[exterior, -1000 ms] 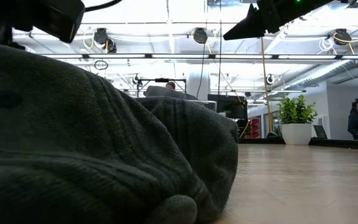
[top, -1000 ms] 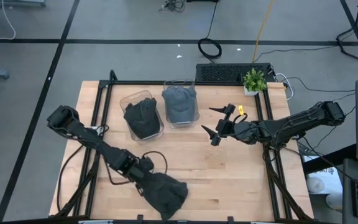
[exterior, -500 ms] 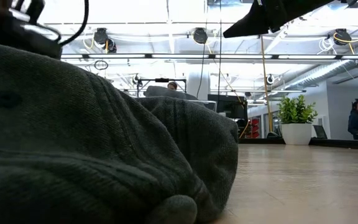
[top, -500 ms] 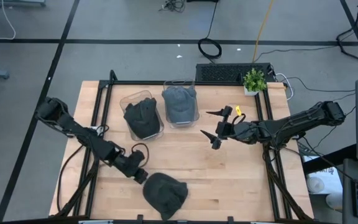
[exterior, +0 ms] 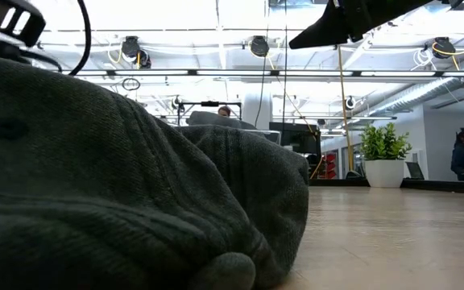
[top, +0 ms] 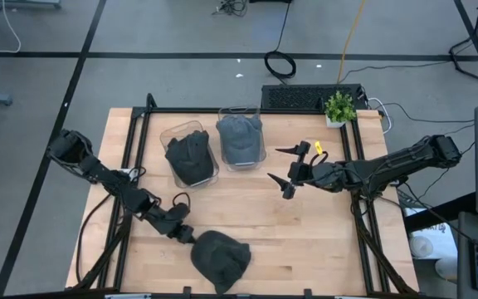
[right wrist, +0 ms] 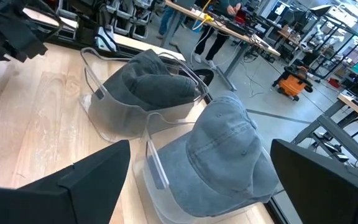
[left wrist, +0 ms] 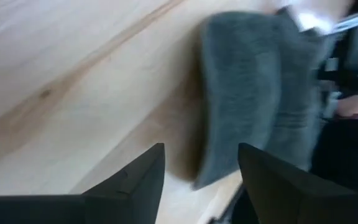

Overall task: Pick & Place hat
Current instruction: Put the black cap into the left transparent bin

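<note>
A dark grey hat (top: pixel 221 259) lies on its underside on the wooden table near the front edge; it fills the low view (exterior: pixel 135 193). My left gripper (top: pixel 187 236) stands open just left of the hat, slanting down. In the left wrist view (left wrist: pixel 201 149) the hat's edge reaches between its fingertips and the rest (left wrist: pixel 247 93) is just ahead. I cannot tell whether a fingertip touches the hat's edge. My right gripper (top: pixel 285 170) hangs open above the table's middle right, holding nothing.
At the table's far side, two clear bins hold a dark hat (top: pixel 191 158) and a blue-grey hat (top: pixel 241 139), also in the right wrist view (right wrist: pixel 229 149). A potted plant (top: pixel 338 108) and keyboard (top: pixel 312 97) sit far right. Black frame rails run along the table's sides.
My left gripper has stayed by the hat's left edge, sinking and tipping as the arm folded back. The hat has stayed where it lay. My right arm has kept still.
</note>
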